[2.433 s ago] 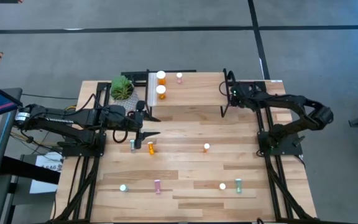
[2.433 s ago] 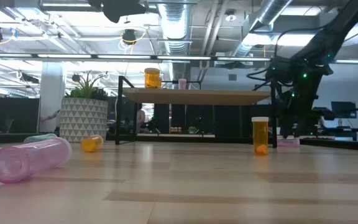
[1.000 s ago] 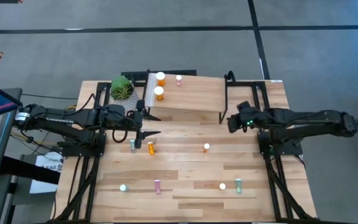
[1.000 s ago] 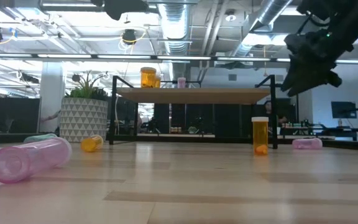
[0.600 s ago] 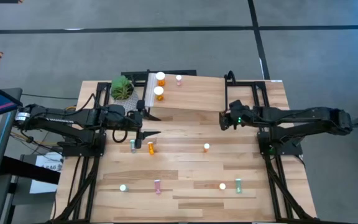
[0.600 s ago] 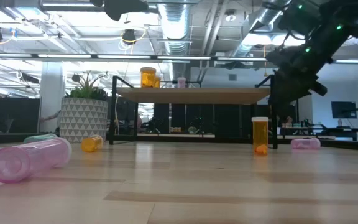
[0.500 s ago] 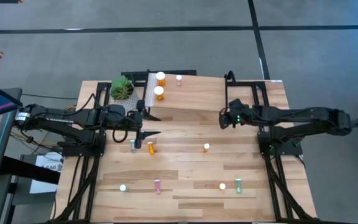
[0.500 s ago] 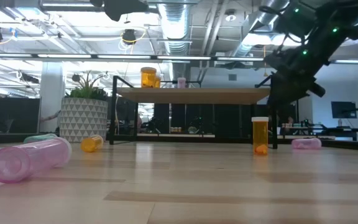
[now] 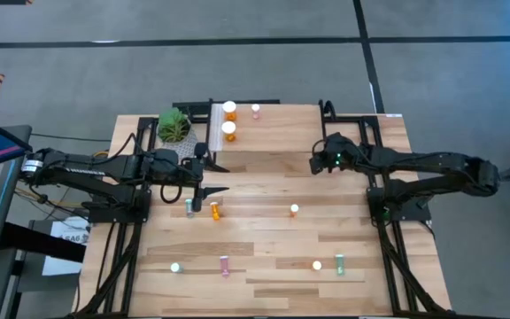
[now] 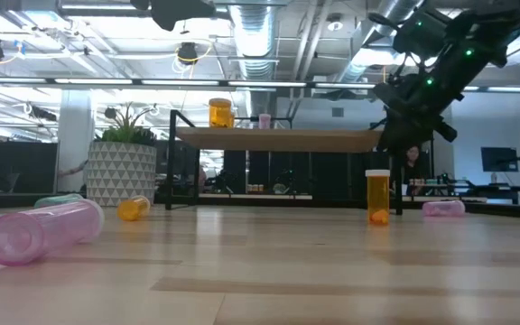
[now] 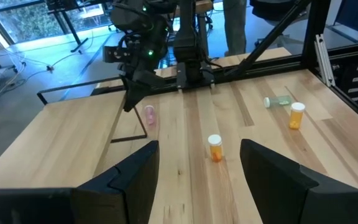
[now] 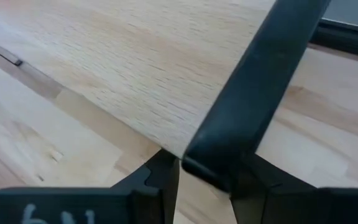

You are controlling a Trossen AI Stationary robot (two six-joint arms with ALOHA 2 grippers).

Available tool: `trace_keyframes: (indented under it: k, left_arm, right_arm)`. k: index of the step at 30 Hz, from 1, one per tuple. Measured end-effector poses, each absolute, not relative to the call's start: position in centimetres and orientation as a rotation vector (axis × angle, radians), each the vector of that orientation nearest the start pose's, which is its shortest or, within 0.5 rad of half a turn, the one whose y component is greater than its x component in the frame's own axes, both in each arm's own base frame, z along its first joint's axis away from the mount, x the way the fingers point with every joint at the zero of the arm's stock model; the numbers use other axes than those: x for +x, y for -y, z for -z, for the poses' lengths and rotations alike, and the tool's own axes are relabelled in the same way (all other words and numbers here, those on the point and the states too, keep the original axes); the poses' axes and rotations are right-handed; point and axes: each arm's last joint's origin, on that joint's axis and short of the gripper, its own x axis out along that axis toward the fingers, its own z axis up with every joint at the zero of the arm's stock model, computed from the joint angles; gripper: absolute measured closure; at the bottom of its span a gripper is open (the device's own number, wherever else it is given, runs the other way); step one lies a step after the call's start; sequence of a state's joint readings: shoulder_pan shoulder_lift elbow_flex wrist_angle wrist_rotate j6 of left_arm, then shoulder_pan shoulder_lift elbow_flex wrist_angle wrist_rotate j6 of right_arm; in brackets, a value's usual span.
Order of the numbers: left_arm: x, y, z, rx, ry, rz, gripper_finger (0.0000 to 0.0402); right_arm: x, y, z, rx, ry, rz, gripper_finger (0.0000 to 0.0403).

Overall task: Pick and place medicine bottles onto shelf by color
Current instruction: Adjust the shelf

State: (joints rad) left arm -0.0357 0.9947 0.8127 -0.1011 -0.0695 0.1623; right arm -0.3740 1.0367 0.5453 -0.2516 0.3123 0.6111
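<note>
Medicine bottles (image 9: pixel 293 210) scattered on tabletop (image 9: pixel 264 239), three already on shelf (image 9: pixel 282 133); prob. light, rigid, slick, so grip mid-body. Right gripper (image 9: pixel 314 163) at shelf's corner leg (image 12: pixel 253 87), fingers straddling it. Left gripper (image 9: pixel 209 177) empty, jaws apart.

No text, label, number or sign is legible on the bottles or shelf.

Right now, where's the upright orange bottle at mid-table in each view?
High view: orange bottle at mid-table, on the near side of the shelf, toward its right end.
Low view: bottle right of centre, by the shelf's right leg.
Left wrist view: bottle at picture centre.
Right wrist view: not in it.
Shared landmark: the shelf.
</note>
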Motion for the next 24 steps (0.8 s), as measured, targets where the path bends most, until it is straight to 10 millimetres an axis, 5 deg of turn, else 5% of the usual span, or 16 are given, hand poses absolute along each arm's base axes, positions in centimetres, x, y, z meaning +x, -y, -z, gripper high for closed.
trace_keyframes:
  k: [15,24]
  left_arm:
    - [22.05,0.56,-31.19,0.168,-0.293,-0.021,0.0189]
    - [22.03,0.56,-31.09,0.158,-0.303,-0.022,0.0189]
  right_arm:
    - [18.25,8.65,-20.5,0.589,-0.525,0.832,0.025]
    - [18.03,8.09,-20.11,0.599,-0.605,0.792,0.02]
